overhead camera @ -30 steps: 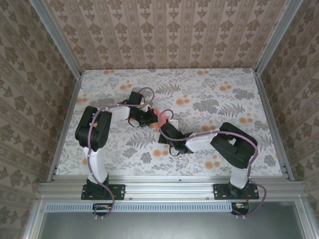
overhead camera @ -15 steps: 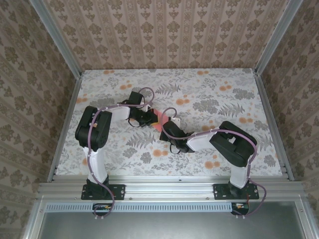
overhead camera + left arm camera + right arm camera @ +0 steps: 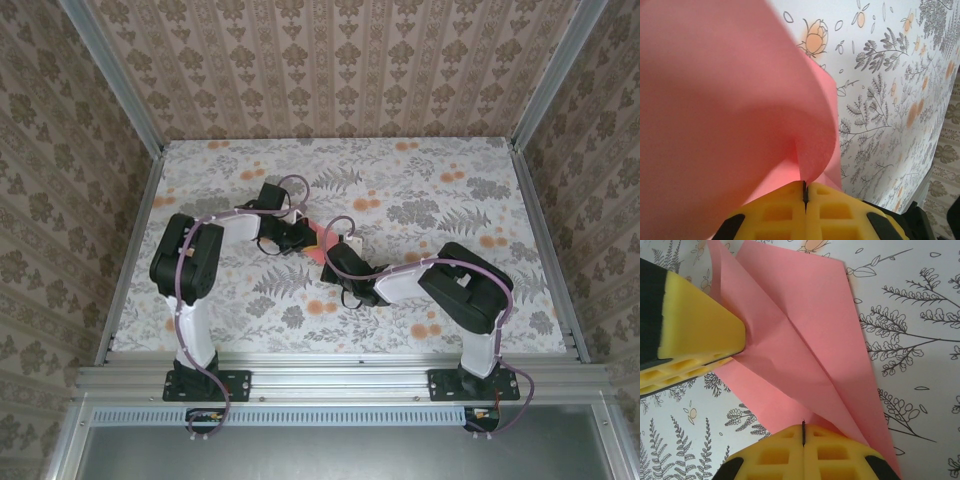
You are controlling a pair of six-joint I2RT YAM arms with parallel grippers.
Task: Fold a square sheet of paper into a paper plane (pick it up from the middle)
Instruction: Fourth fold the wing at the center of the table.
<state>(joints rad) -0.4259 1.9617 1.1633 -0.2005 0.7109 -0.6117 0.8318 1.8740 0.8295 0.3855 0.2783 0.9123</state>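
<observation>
Right wrist view: thin coral-pink creased paper (image 3: 805, 330), partly folded to a point, over the middle of the floral-print surface (image 3: 920, 315). Left hand (image 3: 805, 189) pressed together, pinching a curled edge; right hand (image 3: 803, 432) pressed together, pinching the narrow end. Probably mid-fold: pull taut, align edges, then flatten along the crease.

Creased coral-pink paper (image 3: 805, 340), mid-table
</observation>
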